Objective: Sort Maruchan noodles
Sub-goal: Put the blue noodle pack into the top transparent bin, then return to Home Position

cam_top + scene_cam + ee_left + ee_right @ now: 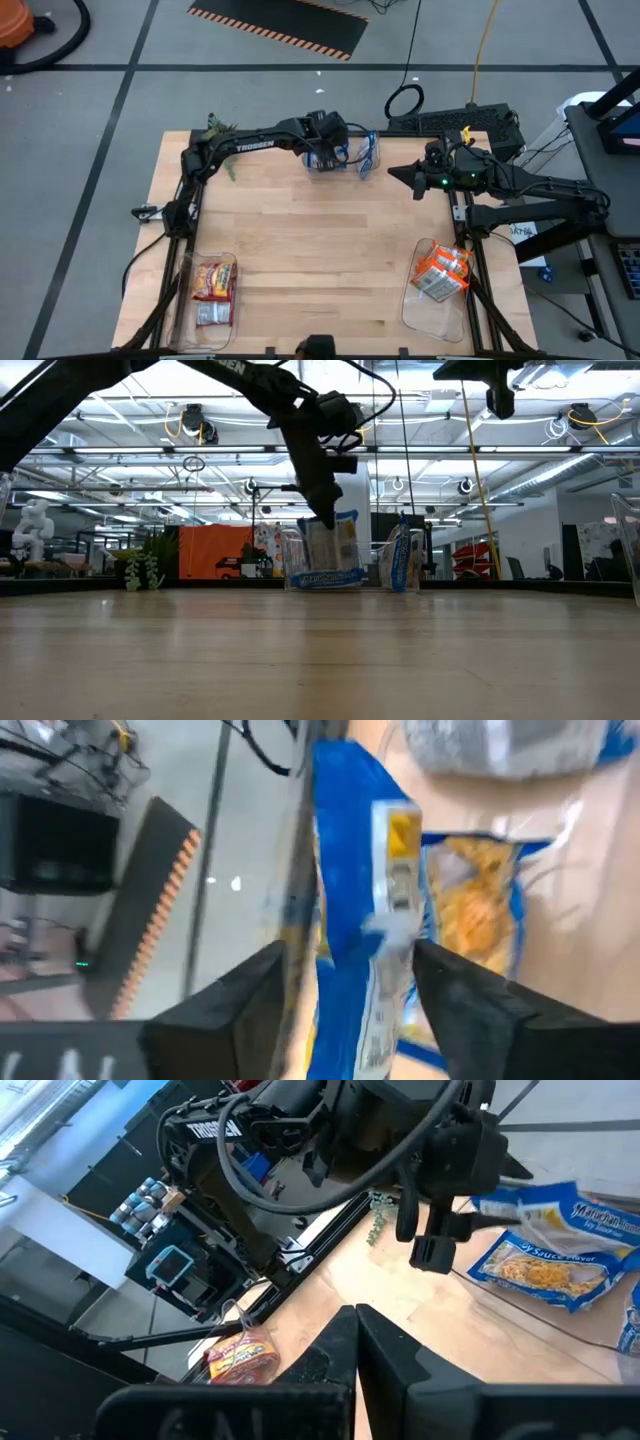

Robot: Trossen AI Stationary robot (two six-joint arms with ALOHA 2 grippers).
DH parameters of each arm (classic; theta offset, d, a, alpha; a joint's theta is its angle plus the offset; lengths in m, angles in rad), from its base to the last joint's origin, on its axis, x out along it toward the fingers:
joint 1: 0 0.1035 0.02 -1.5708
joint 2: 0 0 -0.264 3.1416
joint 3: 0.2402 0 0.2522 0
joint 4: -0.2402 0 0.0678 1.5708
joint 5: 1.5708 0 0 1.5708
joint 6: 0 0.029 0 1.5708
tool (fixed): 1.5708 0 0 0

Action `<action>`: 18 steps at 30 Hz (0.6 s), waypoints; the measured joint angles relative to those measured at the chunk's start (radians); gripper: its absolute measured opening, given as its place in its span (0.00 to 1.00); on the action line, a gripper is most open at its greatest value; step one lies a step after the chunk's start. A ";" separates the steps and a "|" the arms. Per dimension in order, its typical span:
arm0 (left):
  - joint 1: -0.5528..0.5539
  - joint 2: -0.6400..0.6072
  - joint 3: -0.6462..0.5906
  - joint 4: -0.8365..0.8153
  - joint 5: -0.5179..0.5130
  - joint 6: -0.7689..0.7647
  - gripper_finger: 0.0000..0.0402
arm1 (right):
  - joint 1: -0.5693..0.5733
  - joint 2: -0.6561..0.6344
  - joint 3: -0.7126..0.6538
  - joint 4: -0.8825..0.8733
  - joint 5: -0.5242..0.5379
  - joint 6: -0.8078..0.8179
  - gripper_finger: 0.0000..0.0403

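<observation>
L arm (262,141) reads "TROSSEN" in high view. L claw (345,985) sits over the far clear bin (368,152), fingers apart w/ a blue-yellow Maruchan packet (360,920) between them, in that bin. R claw (357,1342) – fingers together – hangs off to the side, holding nothing. R wrist view alone shows "Maruchan... Soy Sauce" on a blue packet (550,1265). Orange packets (442,272) sit in the near-R bin, red ones (214,283) near-L.
</observation>
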 joint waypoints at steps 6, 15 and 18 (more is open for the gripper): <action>-0.002 -0.011 0.025 -0.053 0.209 -0.184 0.61 | 0.000 0.005 0.000 0.000 0.000 -0.037 0.00; -0.017 -0.022 0.173 -0.229 0.417 -0.525 0.62 | 0.000 0.021 -0.002 0.004 -0.005 -0.081 0.00; -0.013 -0.037 0.244 -0.240 0.570 -0.558 0.62 | 0.000 0.021 -0.039 0.029 -0.074 -0.136 0.00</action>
